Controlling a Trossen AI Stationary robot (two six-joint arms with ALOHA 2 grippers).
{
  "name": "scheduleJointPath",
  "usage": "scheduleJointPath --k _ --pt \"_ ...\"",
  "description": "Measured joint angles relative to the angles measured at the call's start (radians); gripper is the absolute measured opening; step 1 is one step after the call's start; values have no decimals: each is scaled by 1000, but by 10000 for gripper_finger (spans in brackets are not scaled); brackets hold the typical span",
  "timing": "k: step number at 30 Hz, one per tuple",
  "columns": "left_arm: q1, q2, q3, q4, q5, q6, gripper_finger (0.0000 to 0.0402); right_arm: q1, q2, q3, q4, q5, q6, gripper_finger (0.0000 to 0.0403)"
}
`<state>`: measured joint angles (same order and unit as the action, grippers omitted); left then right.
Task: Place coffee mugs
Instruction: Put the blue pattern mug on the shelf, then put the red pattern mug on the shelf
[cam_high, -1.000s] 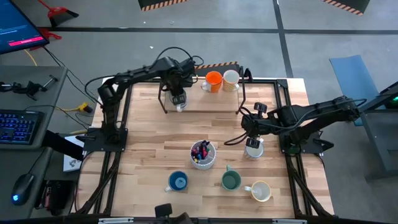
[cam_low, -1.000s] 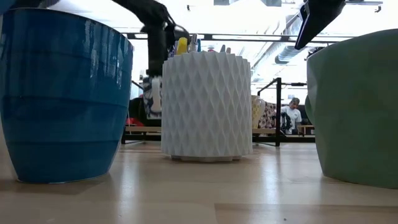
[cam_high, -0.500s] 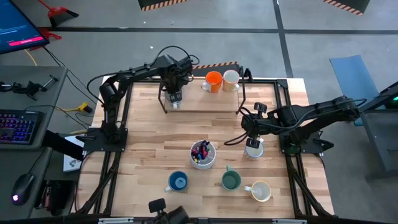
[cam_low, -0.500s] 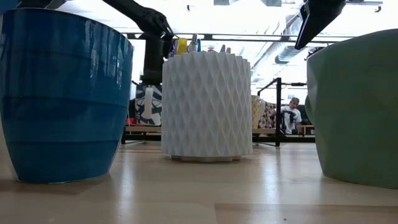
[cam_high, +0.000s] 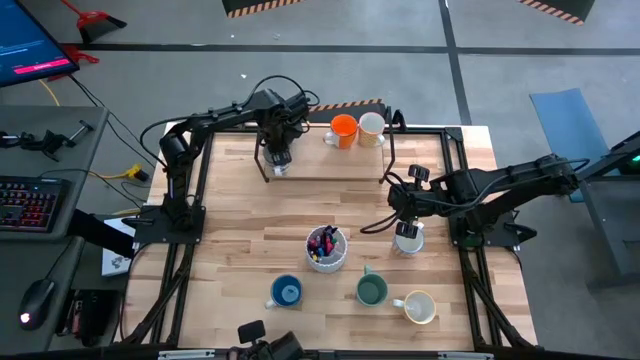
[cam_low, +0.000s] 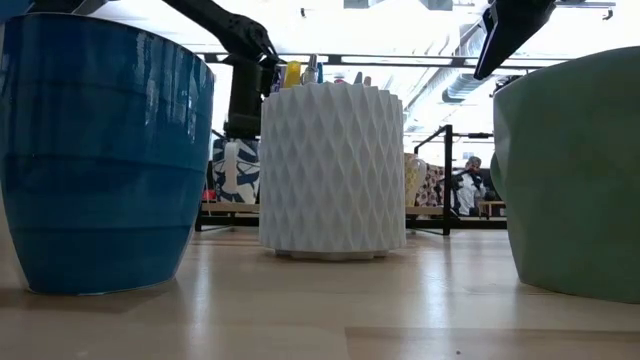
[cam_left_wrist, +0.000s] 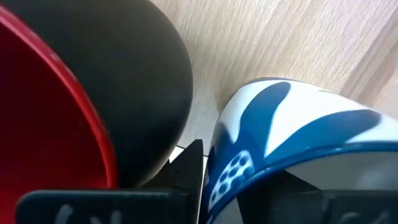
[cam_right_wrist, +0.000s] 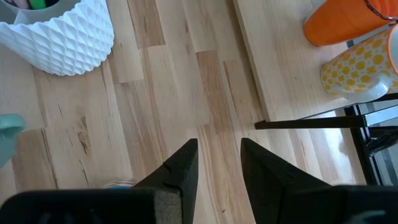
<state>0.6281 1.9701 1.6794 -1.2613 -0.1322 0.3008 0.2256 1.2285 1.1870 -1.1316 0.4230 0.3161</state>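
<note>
1. Jaws of the left gripper (cam_high: 278, 160) are opening. The left wrist view shows one dark finger (cam_left_wrist: 187, 173) down in the narrow space between two mugs, and the other finger is at the rim of one of them.
2. That gripper sits over the blue-and-white patterned mug (cam_left_wrist: 292, 134), which stands on the raised board (cam_high: 330, 165) at the back of the table (cam_high: 240, 230), just beside a dark mug with a red inside (cam_left_wrist: 43, 118).
3. On the same board, further right, the orange mug (cam_high: 343, 130) and the yellow-dotted mug (cam_high: 372, 127) stand side by side.
4. The right gripper (cam_right_wrist: 219, 142) has its fingers parted with only bare wood between them, holding nothing. It hangs above a white mug (cam_high: 408, 241) on the table's right side.
5. Near the front edge stand the blue mug (cam_high: 286, 291), the green mug (cam_high: 371, 290) and a cream mug (cam_high: 418, 307).
6. The white pen cup (cam_high: 326, 247) stands just behind them, near the table's middle.
</note>
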Motion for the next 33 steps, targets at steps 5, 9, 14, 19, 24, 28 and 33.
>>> scheduleJointPath --k 5,9,14,19,24,28,33 --pt "0 -5 -1 -5 0 -12 92 0 0 0 0 -5 11 99" --pt "0 -29 -1 -24 -7 -11 100 0 0 -1 2 -8 23 99" --pt "0 -99 -1 -31 -7 -11 103 0 0 -54 23 -9 21 99" --pt "-9 -205 -1 -29 -2 -11 103 -2 0 -126 60 -7 18 99" --pt "-36 -349 -1 -26 107 -27 103 -3 0 -144 67 -13 17 99" --pt "-77 -467 -1 -45 212 -54 104 -3 -1 -144 52 -54 22 99" --pt "-135 -582 -1 -91 273 -100 104 -3 2 -144 -69 -93 114 99"
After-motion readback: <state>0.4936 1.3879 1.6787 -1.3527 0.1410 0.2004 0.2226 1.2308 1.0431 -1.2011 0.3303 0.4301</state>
